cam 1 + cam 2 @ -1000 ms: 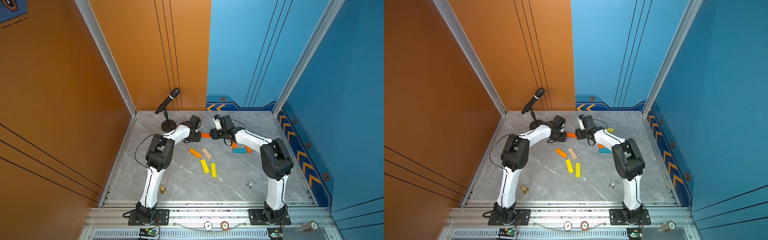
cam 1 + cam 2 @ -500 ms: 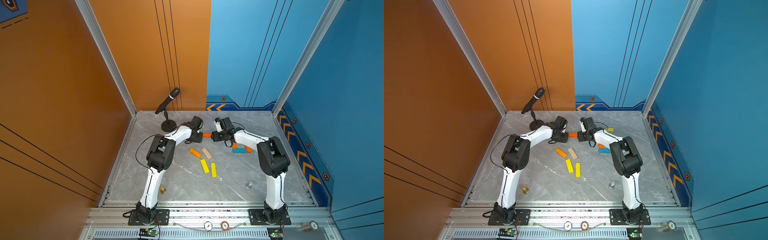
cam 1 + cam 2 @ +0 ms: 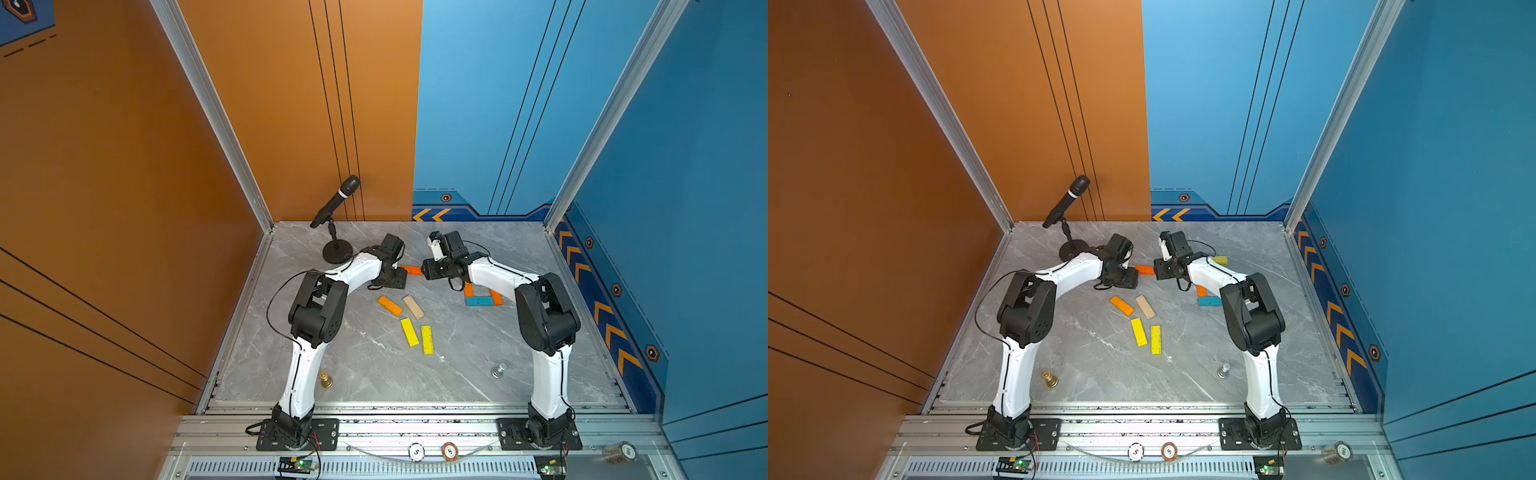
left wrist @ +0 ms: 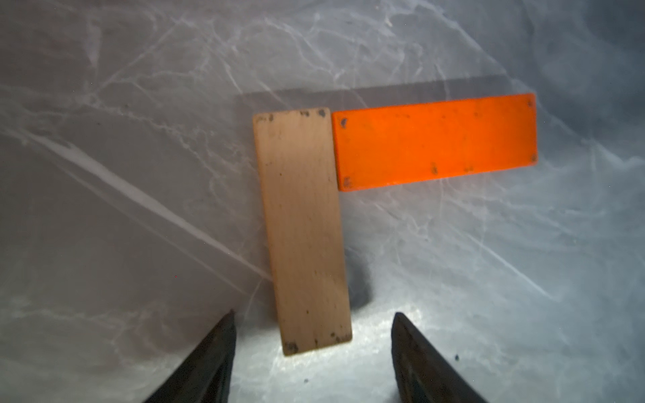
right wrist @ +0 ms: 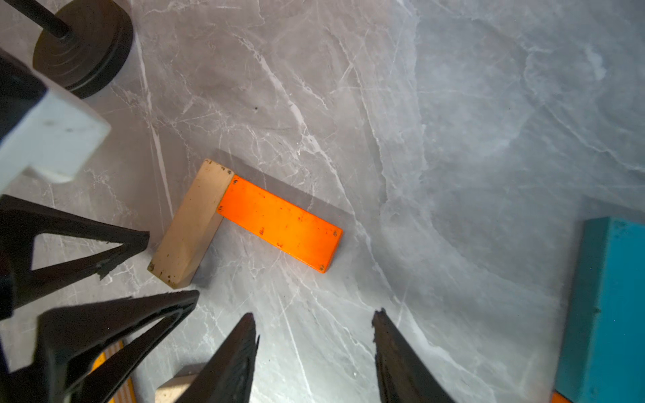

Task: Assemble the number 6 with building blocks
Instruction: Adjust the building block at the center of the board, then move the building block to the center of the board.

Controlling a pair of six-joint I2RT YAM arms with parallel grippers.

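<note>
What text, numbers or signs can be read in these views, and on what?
"5": white round chip on the aluminium front rail, both top views.
"5", probably: brown round chip beside it.
Silver round token at the rail's end: too blurred.
Yellow flat block nearest the rail: fine marks, too small.
Orange chevron arrows on the blue back wall: no words.
Pale wooden block, orange block: no text.

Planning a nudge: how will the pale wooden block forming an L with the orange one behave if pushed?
The pale wooden block looks rigid and lies flat, so it should slide, not roll or tip. Its side touches the end of the orange block, so a sideways push would probably shift both. The tabletop looks smooth, so it may pivot.
</note>
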